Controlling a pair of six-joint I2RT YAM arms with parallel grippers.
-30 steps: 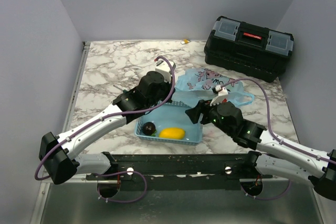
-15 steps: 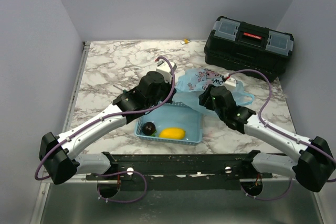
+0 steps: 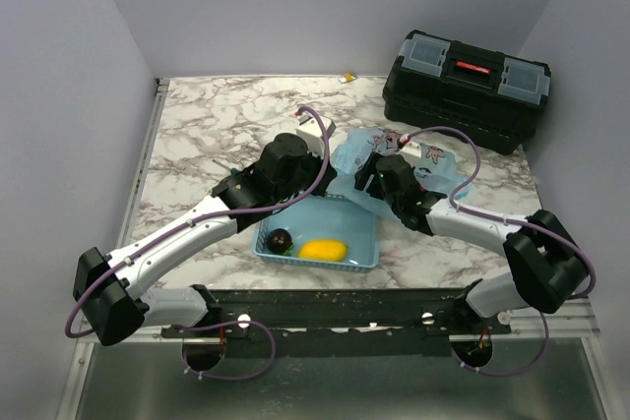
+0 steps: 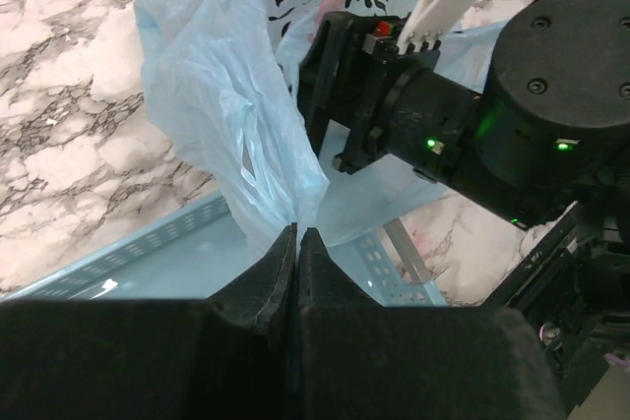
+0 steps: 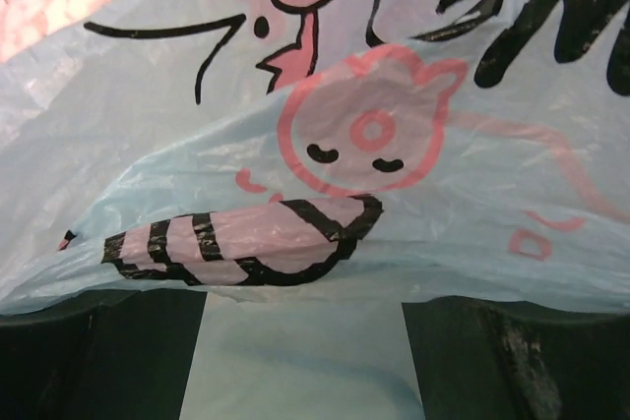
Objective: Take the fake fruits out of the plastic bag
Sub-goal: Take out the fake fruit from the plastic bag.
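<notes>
The plastic bag (image 3: 392, 152), thin light-blue film with pink and dark cartoon print, lies behind the blue basket (image 3: 366, 261). My left gripper (image 4: 297, 235) is shut on a bunched edge of the bag (image 4: 226, 95), holding it up over the basket's far rim. My right gripper (image 5: 305, 351) is open, its dark fingers (image 5: 98, 366) wide apart, pushed in at the bag's mouth with printed film (image 5: 374, 145) draped just above them. In the top view it sits at the bag's near-left edge (image 3: 366, 180). A yellow oblong fake fruit (image 3: 323, 249) lies in the basket. No fruit shows inside the bag.
A dark round plum (image 3: 281, 239) lies in the basket beside the yellow fruit. A black toolbox (image 3: 468, 86) stands at the back right of the marble table (image 3: 217, 125). Grey walls close in both sides and the back.
My right gripper has swung from above the basket's right end, back and down, into the bag's mouth. The left arm has held still, gripping the bag.
</notes>
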